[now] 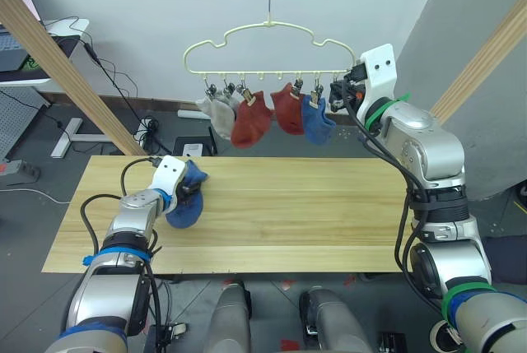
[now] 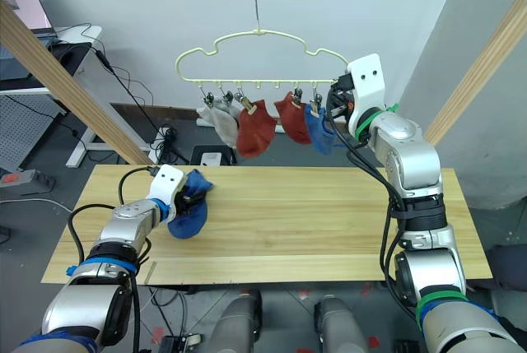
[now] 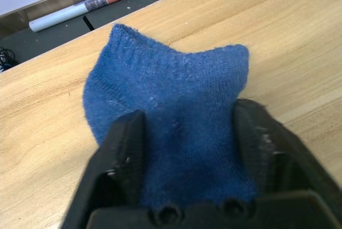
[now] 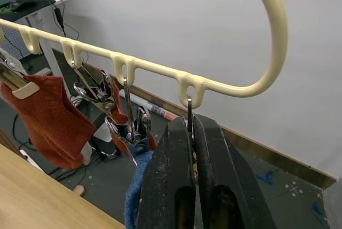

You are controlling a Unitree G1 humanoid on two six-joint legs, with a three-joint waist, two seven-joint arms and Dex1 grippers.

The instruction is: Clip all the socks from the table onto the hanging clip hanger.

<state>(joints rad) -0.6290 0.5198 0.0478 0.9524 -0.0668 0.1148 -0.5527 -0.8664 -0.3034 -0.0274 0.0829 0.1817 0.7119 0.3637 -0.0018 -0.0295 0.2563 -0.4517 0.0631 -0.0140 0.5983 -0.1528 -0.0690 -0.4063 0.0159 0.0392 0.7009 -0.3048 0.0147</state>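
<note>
A cream clip hanger (image 1: 272, 71) hangs above the far edge of the table (image 1: 313, 221). Several socks hang from its clips: light grey (image 1: 218, 114), rust-red (image 1: 249, 123), another rust-red (image 1: 288, 109) and blue (image 1: 317, 120). My right gripper (image 1: 338, 94) is raised at the bar's right end, shut on the last metal clip (image 4: 189, 112), which holds no sock. On the table's left part lies a second blue sock (image 1: 185, 205). My left gripper (image 1: 191, 191) is closing on it, and the fabric bunches between the black fingers (image 3: 125, 149).
Slanted wooden frame beams (image 1: 62, 65) stand at the left and right (image 1: 486, 57) of the table. A white desk (image 1: 49, 40) with a laptop is at the far left. Cables and a power strip (image 1: 152, 131) lie on the floor behind.
</note>
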